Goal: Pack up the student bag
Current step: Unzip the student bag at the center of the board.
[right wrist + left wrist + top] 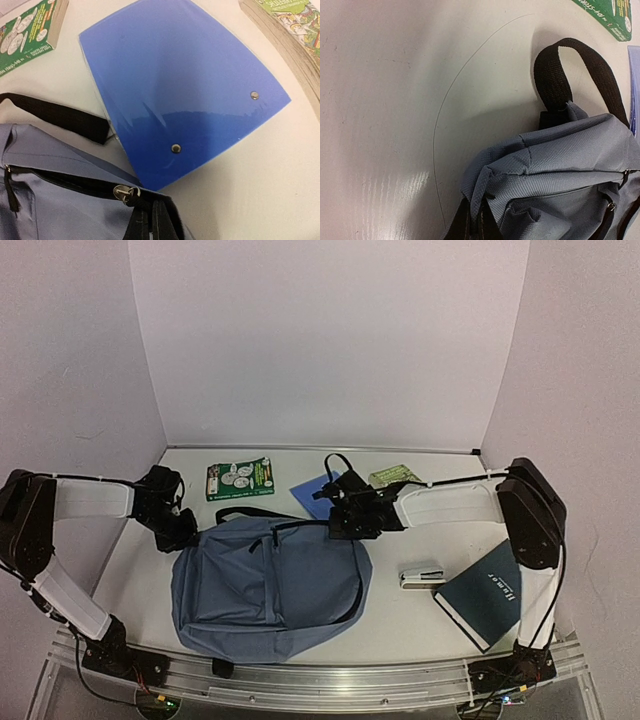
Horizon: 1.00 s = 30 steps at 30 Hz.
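Observation:
The student bag (270,590), slate-blue with black straps, lies flat on the table in front of both arms. My left gripper (183,532) is at the bag's upper left corner. In the left wrist view its jaws (477,222) are shut on a pinched fold of the bag's fabric (570,165). My right gripper (345,525) is at the bag's upper right edge. In the right wrist view it (150,225) is shut on the black cord of the zip pull (125,192), at the end of the black zip line on the bag (60,200).
A green book (240,478), a blue plastic folder (315,488) and a second book with a green cover (395,476) lie behind the bag. A stapler (421,574) and a dark teal notebook (482,593) lie to its right. The bag's black carry loop (580,70) stands up in an arch.

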Each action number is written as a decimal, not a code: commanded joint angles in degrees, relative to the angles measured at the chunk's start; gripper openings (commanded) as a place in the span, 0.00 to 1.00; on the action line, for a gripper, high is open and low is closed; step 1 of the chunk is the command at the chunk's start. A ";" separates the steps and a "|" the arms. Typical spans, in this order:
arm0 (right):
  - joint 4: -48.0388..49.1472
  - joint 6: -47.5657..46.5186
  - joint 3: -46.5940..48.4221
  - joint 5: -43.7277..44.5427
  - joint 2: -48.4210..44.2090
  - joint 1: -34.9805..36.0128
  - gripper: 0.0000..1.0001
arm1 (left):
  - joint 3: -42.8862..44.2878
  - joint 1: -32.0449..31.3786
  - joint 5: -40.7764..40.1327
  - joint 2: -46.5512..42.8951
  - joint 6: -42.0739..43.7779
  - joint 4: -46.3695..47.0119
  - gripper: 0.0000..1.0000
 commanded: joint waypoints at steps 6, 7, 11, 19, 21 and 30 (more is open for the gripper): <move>-13.31 -6.53 -3.58 -5.12 -8.70 -2.27 0.00 | 5.77 1.72 -7.56 0.65 0.37 -3.15 0.00; -13.87 -6.71 -4.22 -7.38 -8.85 -2.23 0.00 | 6.07 1.73 -7.59 1.22 0.29 -3.15 0.00; -15.73 -7.84 -6.65 -13.86 -9.99 -2.26 0.00 | 6.78 1.73 -7.63 3.32 0.32 -2.74 0.00; -14.39 -8.72 -9.34 -20.03 -13.06 -2.27 0.00 | 9.29 1.33 -4.81 0.05 8.78 2.67 0.47; -13.57 -8.44 -9.27 -22.42 -13.17 -2.27 0.00 | 11.07 0.38 -4.45 -2.44 11.93 4.20 0.70; -10.93 -6.25 -10.50 -24.91 -16.18 -2.25 0.00 | 20.70 -11.02 15.65 4.78 32.85 13.12 0.79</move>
